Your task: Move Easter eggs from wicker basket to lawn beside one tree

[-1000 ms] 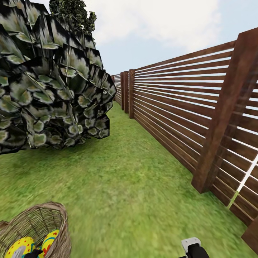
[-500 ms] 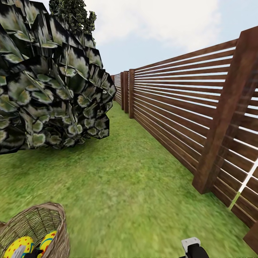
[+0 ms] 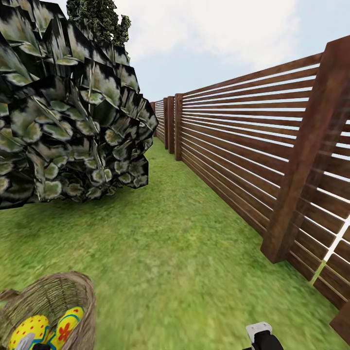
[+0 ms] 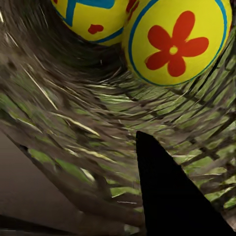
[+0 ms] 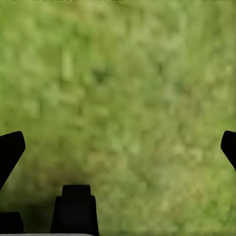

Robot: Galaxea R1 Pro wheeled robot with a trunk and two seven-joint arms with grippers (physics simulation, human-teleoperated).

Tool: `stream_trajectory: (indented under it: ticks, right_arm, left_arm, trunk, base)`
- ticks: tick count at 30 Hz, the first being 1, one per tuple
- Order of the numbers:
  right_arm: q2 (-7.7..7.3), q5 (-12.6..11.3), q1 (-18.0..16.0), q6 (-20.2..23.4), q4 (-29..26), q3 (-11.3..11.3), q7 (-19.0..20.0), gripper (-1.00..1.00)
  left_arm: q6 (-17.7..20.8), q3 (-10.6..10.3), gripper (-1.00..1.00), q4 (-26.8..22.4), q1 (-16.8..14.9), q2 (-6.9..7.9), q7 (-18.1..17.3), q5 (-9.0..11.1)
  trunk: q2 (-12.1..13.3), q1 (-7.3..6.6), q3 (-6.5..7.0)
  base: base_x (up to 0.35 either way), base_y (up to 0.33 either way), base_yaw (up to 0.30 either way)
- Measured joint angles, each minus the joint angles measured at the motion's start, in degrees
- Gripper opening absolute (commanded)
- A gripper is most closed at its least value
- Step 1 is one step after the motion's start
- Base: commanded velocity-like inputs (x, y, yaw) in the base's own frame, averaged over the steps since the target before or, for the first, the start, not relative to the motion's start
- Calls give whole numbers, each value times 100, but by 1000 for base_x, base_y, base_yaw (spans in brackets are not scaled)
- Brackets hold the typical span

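Wicker basket [image 3: 53, 304] stands on the lawn [image 3: 184, 253] at near left, two Easter eggs [image 3: 46, 330] inside it, touching. Bush [image 3: 68, 112] lies far left, behind the basket. Fence [image 3: 272, 160] runs along the right side.

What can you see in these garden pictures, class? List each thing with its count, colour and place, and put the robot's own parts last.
Easter eggs: two showing, yellow with red and blue marks, inside the basket.
Wicker basket: one, brown-tan, on the grass at lower left of the head view.
Lawn: one, mottled green, from the basket to the fence.
Foliage mass: one, dark green-speckled leaves, upper left, no trunk visible.
Fence: one, brown slatted wood, along the right side.
Sky: pale blue with white cloud.
Left gripper's fingers: one dark fingertip inside the basket.
Right gripper: dark fingers spread wide over bare grass.
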Motion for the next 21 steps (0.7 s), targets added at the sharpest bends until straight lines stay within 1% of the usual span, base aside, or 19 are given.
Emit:
stream_trajectory:
  ticks: [1,2,6,8,10,19,21]
  right_arm:
    - [0,0,0,0,0,1,0,100]
    - [0,0,-1,0,0,1,0,100]
    - [8,-1,0,0,51,12,0,100]
    - [9,-2,-1,-6,93,119,-7,100]
    - [9,0,-1,-8,104,166,-9,100]
    - [2,1,0,-9,106,177,-9,100]
    - [-64,-37,0,-58,19,170,39,100]
  left_arm:
    - [-2,6,-100,0,-2,1,4,16]
    - [4,0,-100,0,0,1,-1,-19]
    - [7,4,-100,1,0,2,-1,-33]
    - [8,4,-100,1,0,1,-1,-36]
    - [7,0,-100,1,0,0,-1,-33]
    - [7,0,-100,1,0,-8,-1,-39]
    - [4,4,-100,1,-3,-13,-1,-51]
  trunk:
    - [0,0,0]
    - [0,0,0]
    - [0,0,0]
    - [0,0,0]
    - [0,0,0]
    - [0,0,0]
    - [-1,-1,0]
  base:
    - [0,0,0]
    - [0,0,0]
    - [0,0,0]
    - [0,0,0]
    - [0,0,0]
    - [0,0,0]
    - [0,0,0]
